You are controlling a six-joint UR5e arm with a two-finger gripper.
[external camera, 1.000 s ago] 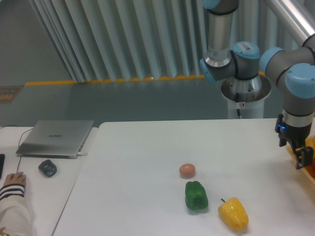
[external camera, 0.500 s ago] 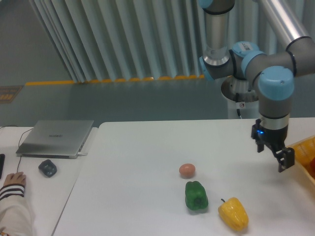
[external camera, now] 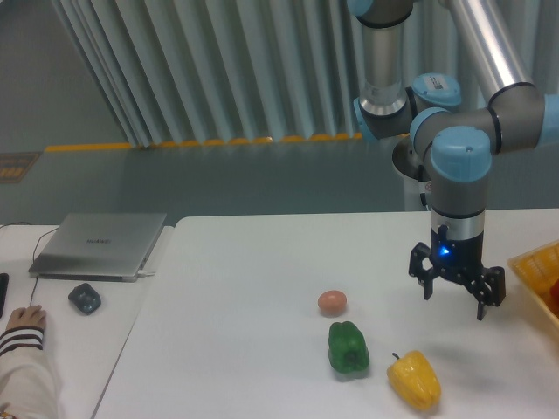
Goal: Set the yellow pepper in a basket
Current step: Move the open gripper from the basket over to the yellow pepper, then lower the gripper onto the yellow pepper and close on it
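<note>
Fixed-camera view: a white table (external camera: pixel 262 262) is seen from the front, with the UR5e arm (external camera: pixel 458 157) reaching down over its right half. The gripper (external camera: pixel 454 301) hangs above the tabletop with its two fingers (external camera: pixel 427 284) spread wide apart, and nothing is held between them. A blue light is lit on the wrist just above the fingers.

The yellow pepper (external camera: pixel 414 379) lies on the table near the front edge, below and a little to the left of the gripper and apart from it. Its dark stem is turned toward the upper left. The green pepper (external camera: pixel 348 347) lies just beside it on the left, without clear contact between the two. A small pinkish-orange egg (external camera: pixel 332 302) sits just behind the green pepper.

The basket (external camera: pixel 534 264) is only partly seen at the right edge of the picture, as an orange-yellow rim on the table, well apart from the yellow pepper. Something red shows inside it at the frame edge, too cut off to be told.

On the white surface to the left, a closed laptop (external camera: pixel 98 245) and a dark mouse (external camera: pixel 85 298) are placed. A person's hand (external camera: pixel 23 319) in a striped cuff rests near the mouse.
</note>
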